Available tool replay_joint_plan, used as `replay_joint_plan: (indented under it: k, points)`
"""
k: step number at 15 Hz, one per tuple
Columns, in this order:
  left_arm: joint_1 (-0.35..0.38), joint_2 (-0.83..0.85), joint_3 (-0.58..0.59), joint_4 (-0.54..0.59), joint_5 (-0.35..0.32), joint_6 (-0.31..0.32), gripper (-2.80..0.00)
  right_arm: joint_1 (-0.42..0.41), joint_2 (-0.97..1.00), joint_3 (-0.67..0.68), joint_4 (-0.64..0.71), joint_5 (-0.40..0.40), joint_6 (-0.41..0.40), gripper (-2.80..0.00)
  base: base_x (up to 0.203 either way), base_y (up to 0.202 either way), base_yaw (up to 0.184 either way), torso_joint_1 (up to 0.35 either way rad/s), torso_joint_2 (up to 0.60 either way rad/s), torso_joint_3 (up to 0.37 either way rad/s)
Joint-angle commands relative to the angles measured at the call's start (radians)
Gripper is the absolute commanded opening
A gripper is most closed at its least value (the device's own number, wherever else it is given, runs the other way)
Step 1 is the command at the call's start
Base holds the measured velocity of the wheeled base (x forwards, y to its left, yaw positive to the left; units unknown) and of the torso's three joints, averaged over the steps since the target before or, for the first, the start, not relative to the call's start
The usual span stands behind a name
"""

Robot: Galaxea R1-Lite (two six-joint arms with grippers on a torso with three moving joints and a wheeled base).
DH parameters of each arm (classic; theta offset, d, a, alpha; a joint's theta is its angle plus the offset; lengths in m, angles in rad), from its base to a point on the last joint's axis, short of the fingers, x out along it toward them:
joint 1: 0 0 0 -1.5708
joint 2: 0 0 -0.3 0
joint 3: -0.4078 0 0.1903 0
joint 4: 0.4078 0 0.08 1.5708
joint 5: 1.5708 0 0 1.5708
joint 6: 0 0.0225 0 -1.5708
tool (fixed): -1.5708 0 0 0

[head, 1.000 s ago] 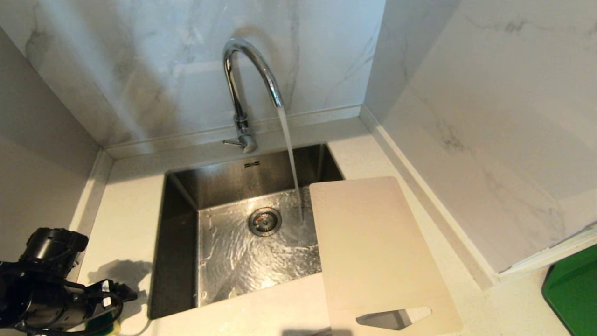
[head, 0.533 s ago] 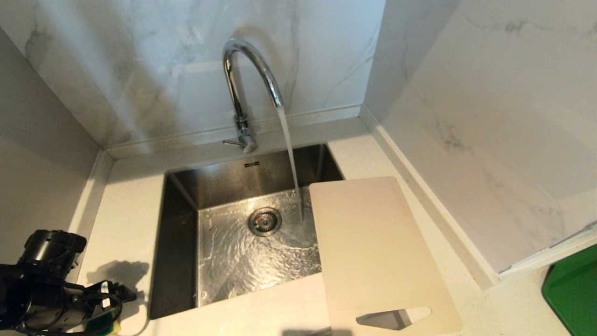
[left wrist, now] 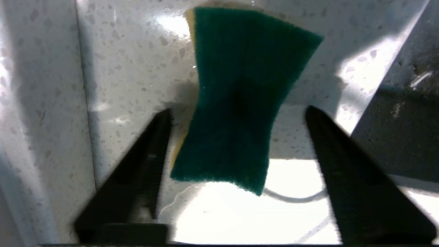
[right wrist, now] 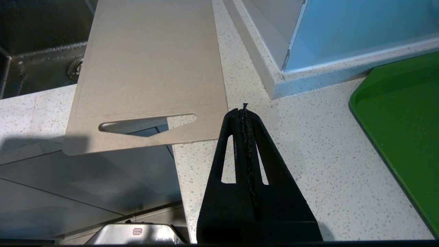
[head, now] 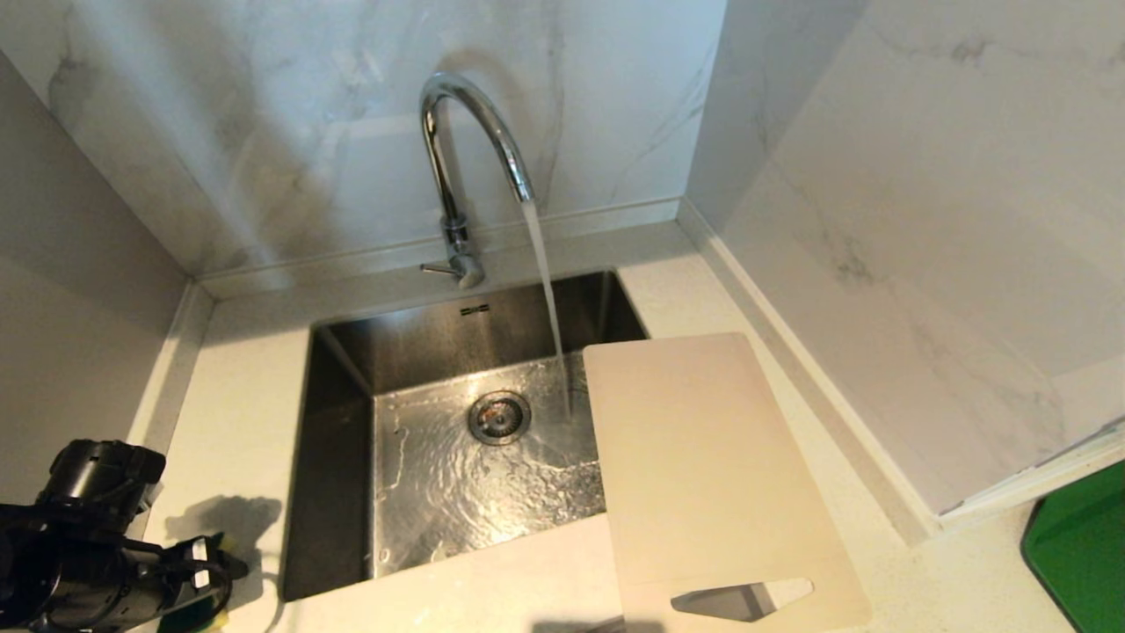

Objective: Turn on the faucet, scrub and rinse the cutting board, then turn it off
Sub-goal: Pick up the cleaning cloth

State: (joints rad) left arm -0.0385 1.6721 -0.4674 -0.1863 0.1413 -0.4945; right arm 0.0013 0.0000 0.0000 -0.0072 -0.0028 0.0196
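Sponge pickup beside the running faucet (head: pixel 466 167)
Left gripper (left wrist: pixel 236 137) jaws stand apart astride the soft sponge (left wrist: pixel 240 99), not yet pinching; the stiff, slick cutting board (head: pixel 703 466) is best held at its slot.

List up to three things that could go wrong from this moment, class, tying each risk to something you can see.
1. The left gripper straddles the green sponge, with neither finger touching; closing could nudge it aside.
2. The cutting board overhangs both the sink and the counter's front edge; scrubbing pressure might tip or slide it.
3. Water from the faucet lands beside the board and may splash onto the counter.
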Motion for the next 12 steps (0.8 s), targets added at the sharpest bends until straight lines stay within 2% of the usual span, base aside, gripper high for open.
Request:
replay_joint_plan:
  k: [1,5,8,12]
  points:
    - [0.000,-0.004,0.003,-0.022,0.001,-0.007,-2.80,0.000,0.000,0.000,0.000,0.000,0.000,-2.80,0.000,0.000,0.000,0.000,0.00,0.000]
    - [0.000,-0.014,0.001,-0.022,0.001,-0.007,-2.80,0.000,0.000,0.000,0.000,0.000,0.000,-2.80,0.000,0.000,0.000,0.000,0.00,0.000]
    - [0.000,-0.039,-0.003,-0.020,-0.055,-0.010,-2.80,0.000,0.000,0.000,0.000,0.000,0.000,-2.80,0.000,0.000,0.000,0.000,0.00,0.000]
    - [0.008,-0.069,-0.041,-0.005,-0.060,0.002,-2.80,0.000,0.000,0.000,0.000,0.000,0.000,-2.80,0.000,0.000,0.000,0.000,0.00,0.000]
